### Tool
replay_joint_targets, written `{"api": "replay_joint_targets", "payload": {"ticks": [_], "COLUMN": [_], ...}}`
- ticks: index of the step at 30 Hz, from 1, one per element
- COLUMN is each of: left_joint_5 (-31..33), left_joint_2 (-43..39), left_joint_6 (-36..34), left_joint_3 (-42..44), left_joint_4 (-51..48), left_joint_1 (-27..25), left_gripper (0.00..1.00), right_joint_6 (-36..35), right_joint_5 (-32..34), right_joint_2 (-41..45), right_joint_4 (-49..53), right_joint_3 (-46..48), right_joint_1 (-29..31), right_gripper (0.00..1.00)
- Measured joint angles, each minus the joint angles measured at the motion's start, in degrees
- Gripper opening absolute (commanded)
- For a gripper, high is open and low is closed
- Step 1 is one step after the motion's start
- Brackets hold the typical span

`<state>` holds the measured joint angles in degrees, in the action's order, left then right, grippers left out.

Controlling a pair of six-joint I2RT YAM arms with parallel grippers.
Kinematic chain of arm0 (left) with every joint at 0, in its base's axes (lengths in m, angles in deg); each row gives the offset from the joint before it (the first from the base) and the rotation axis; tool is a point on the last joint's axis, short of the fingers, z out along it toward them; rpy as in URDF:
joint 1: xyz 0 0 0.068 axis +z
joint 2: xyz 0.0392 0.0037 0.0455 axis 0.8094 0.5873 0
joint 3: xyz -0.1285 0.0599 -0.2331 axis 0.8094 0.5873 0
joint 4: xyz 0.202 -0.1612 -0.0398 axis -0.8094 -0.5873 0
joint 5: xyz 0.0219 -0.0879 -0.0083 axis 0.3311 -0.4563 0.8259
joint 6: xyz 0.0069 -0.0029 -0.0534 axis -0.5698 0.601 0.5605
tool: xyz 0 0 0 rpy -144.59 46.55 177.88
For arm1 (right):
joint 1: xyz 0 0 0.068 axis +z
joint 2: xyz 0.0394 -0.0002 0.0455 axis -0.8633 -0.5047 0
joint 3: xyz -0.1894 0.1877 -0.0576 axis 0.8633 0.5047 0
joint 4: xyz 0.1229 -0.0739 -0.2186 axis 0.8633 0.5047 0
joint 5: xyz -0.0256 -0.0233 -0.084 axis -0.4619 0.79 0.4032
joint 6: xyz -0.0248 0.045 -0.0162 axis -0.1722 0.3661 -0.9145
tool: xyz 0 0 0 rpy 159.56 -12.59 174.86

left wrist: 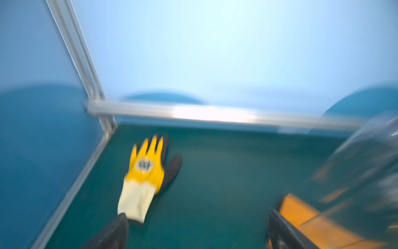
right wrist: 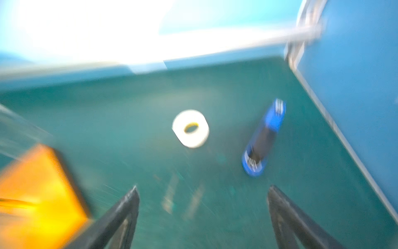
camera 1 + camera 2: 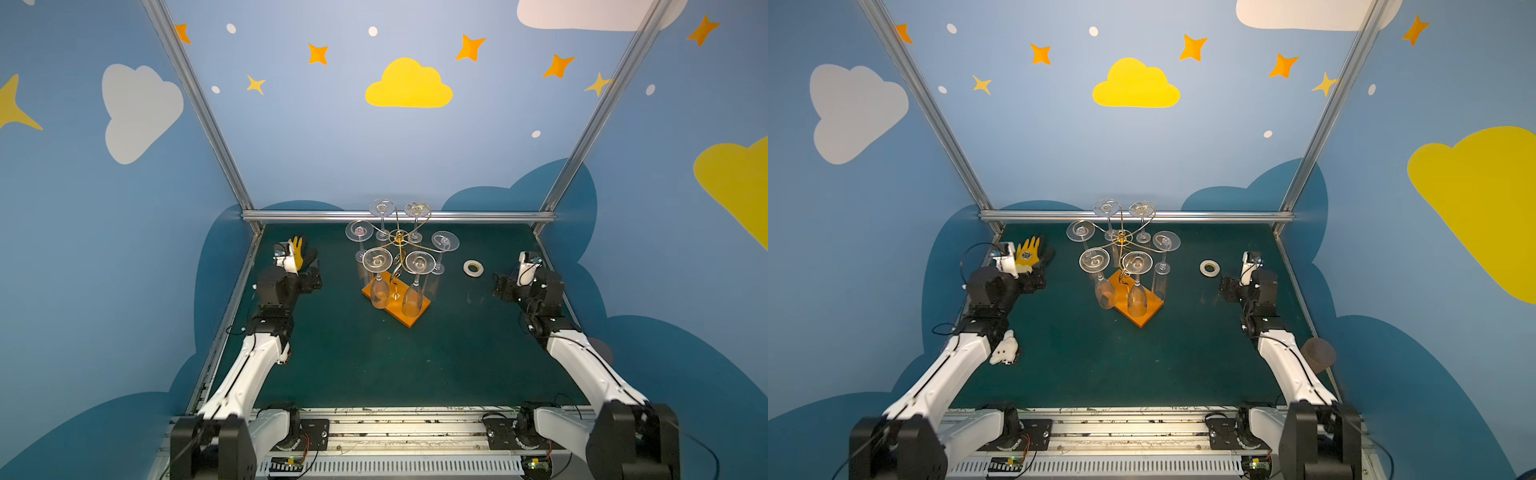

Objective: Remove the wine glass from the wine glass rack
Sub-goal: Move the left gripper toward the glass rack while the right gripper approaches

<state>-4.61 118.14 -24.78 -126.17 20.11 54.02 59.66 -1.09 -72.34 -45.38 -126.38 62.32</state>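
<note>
Top views first: the wine glass rack [image 3: 409, 318] stands on its orange base toward the back middle of the green mat [image 3: 374, 365]. All six wine glasses [image 3: 379, 293] hang upside down from its gold spiral arms, none lifted off. Left of the rack and well apart from it, the left gripper [image 3: 309, 268] sits low over the mat. A yellow work glove [image 3: 296, 248] lies on that same side of the rack, right by the fingertips. On the rack's right, also well apart, there's the right gripper [image 3: 496, 286], and a white roll of tape [image 3: 473, 267] lies between it and the rack.

Over to the left wrist view, and it's blurred. The left gripper [image 1: 197, 214] is spread wide with nothing between its fingers. The glove lies flat ahead, and the rack's base with one clear glass bowl sits at the picture's edge.

Right wrist view, blurred too: the right gripper [image 2: 203, 187] gapes wide, gripping nothing. The tape roll lies ahead on the mat, and a blue and black thing [image 2: 263, 138] lies farther from the rack than the tape, too smeared to name
</note>
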Motion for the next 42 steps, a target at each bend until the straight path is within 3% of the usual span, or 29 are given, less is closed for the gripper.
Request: {"api": "replay_joint_targets", "payload": {"ticks": [4,8,13,17,20,24,30,42], "left_joint_5": [-6.8,-15.6,-27.6,-32.6,-33.2,-32.2,-25.9,-19.3], "left_joint_2": [-9.0,-12.4,-13.9,-14.0,-13.9,-11.5,-8.1,-0.3], "left_joint_6": [6.6,14.8,29.9,41.6,47.0,52.7,56.8,58.1], "left_joint_3": [-5.9,-10.4,-11.3,-11.3,-11.6,-14.4,-15.5,-17.7], "left_joint_4": [-12.7,-23.3,-27.2,-26.4,-26.2,-26.4,-26.2,-24.1], "left_joint_1": [0.0,0.0,-1.2,-4.8,-9.1,-15.0,-23.8,-28.3], "left_gripper": [0.98,0.94,0.87,0.84,0.8,0.65,0.62,0.55], "right_joint_6": [4.9,8.2,12.0,15.3,17.7,19.6,20.7,21.6], "right_joint_5": [-6.1,-12.2,-23.0,-28.9,-30.9,-32.3,-32.8,-32.9], "right_joint_2": [9.0,11.2,11.3,11.8,12.4,13.4,13.7,14.2], "right_joint_4": [9.1,24.0,37.7,44.1,47.2,49.5,51.4,52.1], "right_joint_3": [-6.7,-18.4,-27.8,-29.1,-29.1,-29.1,-29.1,-28.1], "right_joint_1": [0.2,0.2,0.4,1.4,2.2,2.8,3.4,4.0], "right_gripper": [0.91,0.91,0.91,0.9,0.9,0.9,0.9,0.91]}}
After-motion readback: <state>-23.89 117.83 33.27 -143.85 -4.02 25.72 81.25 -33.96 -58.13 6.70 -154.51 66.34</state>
